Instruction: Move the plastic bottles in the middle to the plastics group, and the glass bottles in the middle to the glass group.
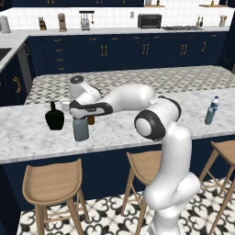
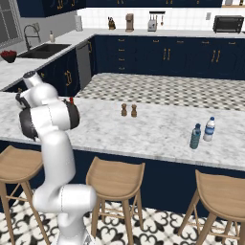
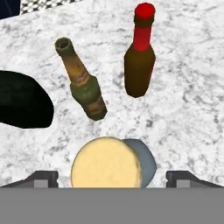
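My gripper (image 3: 112,178) stands open over the wide grey bottle (image 3: 148,160). Its fingertips (image 3: 43,178) sit well apart on either side of the tan cap (image 3: 106,168), touching nothing. The left base view shows the gripper (image 1: 81,120) just above the grey bottle (image 1: 81,131), which stands upright on the counter. Beyond it stand the amber-green beer bottle (image 3: 84,87), the small red-brown bottle (image 3: 140,65) and, at the left, the squat black bottle (image 3: 22,101) (image 1: 54,117). Far to the right, the slim blue bottle (image 2: 195,137) stands beside the clear water bottle (image 2: 209,129).
The marble counter (image 1: 32,137) has wooden stools (image 1: 53,183) along its near edge. Two small brown shakers (image 2: 128,110) stand mid-counter. My own arm crosses above the counter between the bottle groups. A sink (image 2: 43,50) lies at the far left.
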